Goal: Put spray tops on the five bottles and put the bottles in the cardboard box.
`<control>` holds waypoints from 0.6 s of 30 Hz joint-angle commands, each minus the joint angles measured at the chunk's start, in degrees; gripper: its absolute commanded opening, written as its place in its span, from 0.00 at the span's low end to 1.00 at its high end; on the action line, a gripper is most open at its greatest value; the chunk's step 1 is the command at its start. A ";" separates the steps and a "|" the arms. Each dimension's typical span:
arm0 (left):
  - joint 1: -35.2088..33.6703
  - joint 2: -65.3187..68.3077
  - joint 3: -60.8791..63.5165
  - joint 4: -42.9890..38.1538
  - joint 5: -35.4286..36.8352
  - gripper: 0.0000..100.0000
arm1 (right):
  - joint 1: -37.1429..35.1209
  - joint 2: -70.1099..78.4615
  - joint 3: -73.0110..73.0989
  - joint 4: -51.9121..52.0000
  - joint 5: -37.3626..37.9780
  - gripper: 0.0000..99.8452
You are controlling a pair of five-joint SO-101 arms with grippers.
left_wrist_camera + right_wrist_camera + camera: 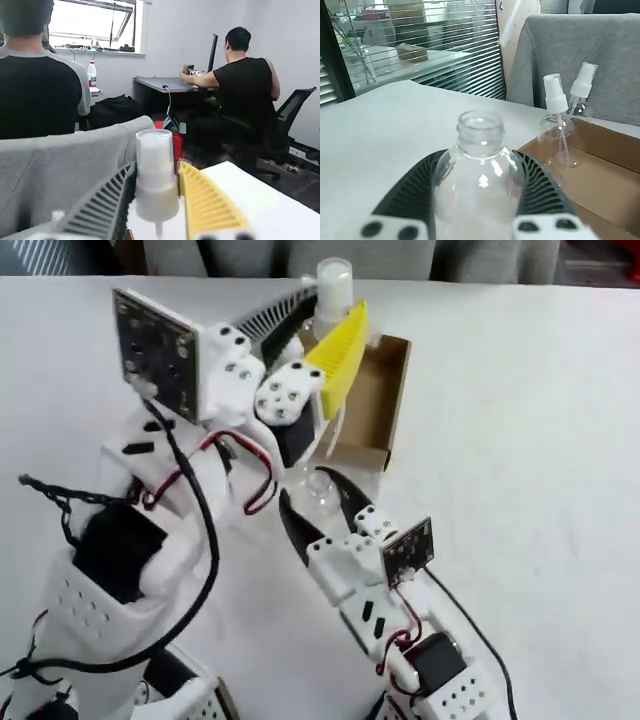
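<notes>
A clear bottle [480,185] with an open neck stands upright on the white table, and my right gripper [480,160] is shut on its body with both black fingers. From above, the bottle [320,490] and right gripper [318,487] sit just in front of the cardboard box [385,390]. My left gripper [156,172] is shut on a white spray top [156,175], held between a dark finger and a yellow finger. In the high view the spray top [333,285] and left gripper [325,302] are raised over the box's far end. Two bottles with spray tops [556,125] stand in the box [610,170].
The left arm's body and loose cables [150,500] cover the table's left half. A grey chair back [580,45] stands behind the table's far edge. The white table [540,490] spreads out to the right of the box.
</notes>
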 commanded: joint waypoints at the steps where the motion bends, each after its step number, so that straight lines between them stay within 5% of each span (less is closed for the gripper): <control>1: 0.48 -6.11 5.45 -2.81 0.62 0.02 | -0.31 -0.31 0.53 0.13 -0.44 0.02; 18: -1.10 -22.73 31.12 -8.97 0.62 0.02 | -0.31 -0.22 0.53 0.40 -0.53 0.02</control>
